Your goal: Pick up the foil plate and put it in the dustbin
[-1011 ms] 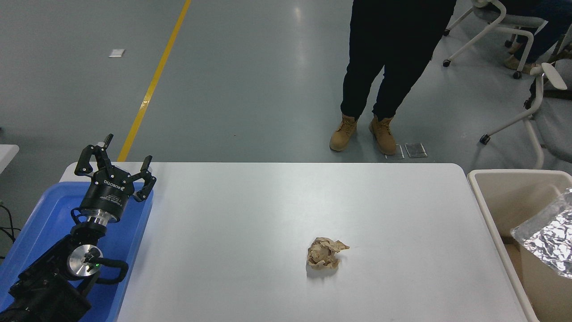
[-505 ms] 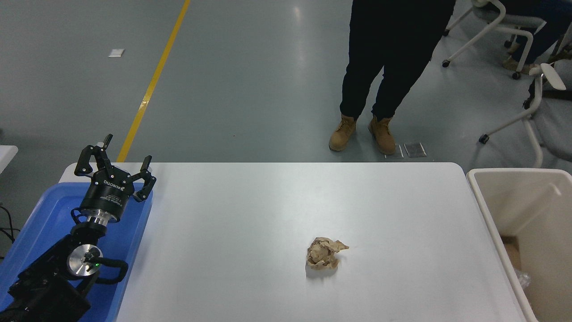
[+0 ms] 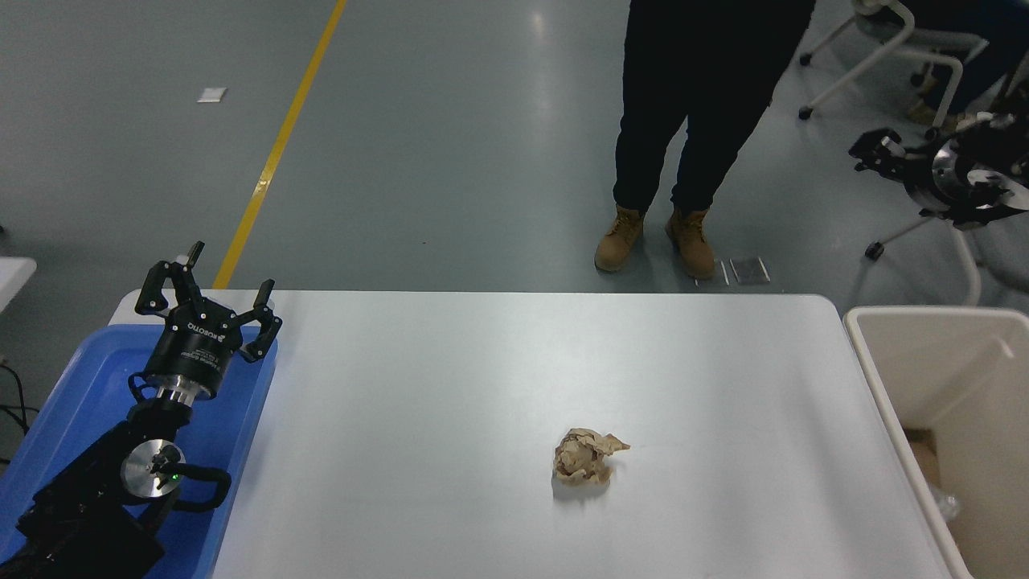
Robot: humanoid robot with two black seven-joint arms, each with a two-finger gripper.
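**Foil glint deep in bin, right gripper high above**

Of the foil plate (image 3: pixel 947 507) only a small crinkled silver glint shows, low inside the one bin (image 3: pixel 872 378), a cream smooth-walled plastic box at the table's (image 3: pixel 450 402) right edge. The right gripper (image 3: pixel 872 153) hangs high and far above the bin, well apart from the foil; whether its fingers are spread cannot be told. The left gripper (image 3: pixel 207 291) sits parked at near left over one blue tray (image 3: pixel 72 378), fingers spread. One crumpled brown paper ball (image 3: pixel 585 457) lies mid-table. One person's boots (image 3: pixel 653 240) stand beyond.
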